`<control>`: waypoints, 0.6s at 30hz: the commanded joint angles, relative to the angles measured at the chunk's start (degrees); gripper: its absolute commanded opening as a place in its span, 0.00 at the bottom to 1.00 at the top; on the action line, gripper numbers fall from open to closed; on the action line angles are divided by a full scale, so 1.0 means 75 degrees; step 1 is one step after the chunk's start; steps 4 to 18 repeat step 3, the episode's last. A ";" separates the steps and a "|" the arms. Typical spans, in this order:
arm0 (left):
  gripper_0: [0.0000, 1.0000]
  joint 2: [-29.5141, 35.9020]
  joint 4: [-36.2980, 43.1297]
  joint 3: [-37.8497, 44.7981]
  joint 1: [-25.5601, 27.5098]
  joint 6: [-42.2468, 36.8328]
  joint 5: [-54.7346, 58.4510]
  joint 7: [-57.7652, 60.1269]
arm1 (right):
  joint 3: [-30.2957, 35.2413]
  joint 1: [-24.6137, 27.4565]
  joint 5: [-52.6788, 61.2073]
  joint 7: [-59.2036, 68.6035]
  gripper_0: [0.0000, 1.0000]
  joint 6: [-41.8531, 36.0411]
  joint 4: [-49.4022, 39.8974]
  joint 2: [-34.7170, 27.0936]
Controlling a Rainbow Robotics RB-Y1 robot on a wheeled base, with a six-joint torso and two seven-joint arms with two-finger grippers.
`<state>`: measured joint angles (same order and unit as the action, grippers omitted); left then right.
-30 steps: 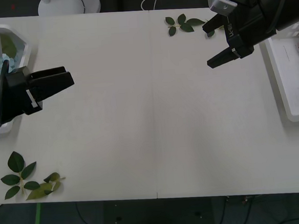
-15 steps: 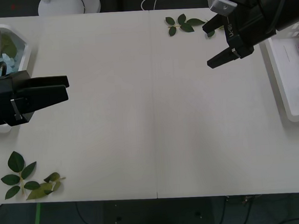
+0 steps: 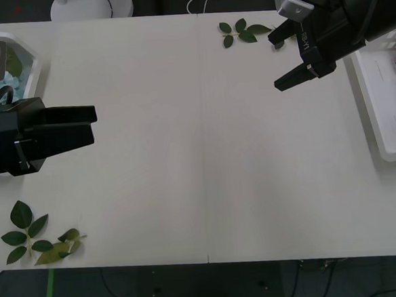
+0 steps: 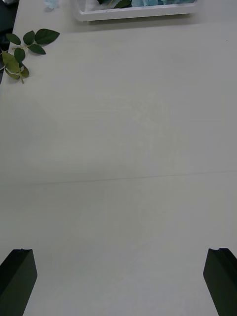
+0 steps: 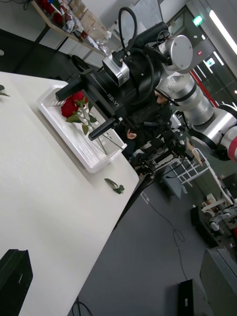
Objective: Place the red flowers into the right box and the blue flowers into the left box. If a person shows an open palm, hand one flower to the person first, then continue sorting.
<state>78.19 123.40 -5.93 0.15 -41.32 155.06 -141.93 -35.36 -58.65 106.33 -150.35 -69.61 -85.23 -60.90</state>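
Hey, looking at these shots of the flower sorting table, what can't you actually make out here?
- How many blue flowers lie in the left box: in the front view the left gripper and arm cover most of it; in the right wrist view the picture's edge cuts it off.
- How many red flowers are in the right box: in the left wrist view the right gripper stands in front; in the front view the edge cuts the box.
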 commanded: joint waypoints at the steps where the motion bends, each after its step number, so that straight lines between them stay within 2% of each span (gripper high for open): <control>1: 1.00 0.0309 0.0223 0.0099 -0.0172 -0.0080 0.0103 -0.0236 | 0.0004 -0.0020 0.0061 0.0195 1.00 0.0059 -0.0027 -0.0177; 18: 1.00 0.0309 0.0223 0.0087 -0.0172 -0.0080 0.0115 -0.0225 | 0.0004 -0.0020 0.0061 0.0195 1.00 0.0059 -0.0027 -0.0177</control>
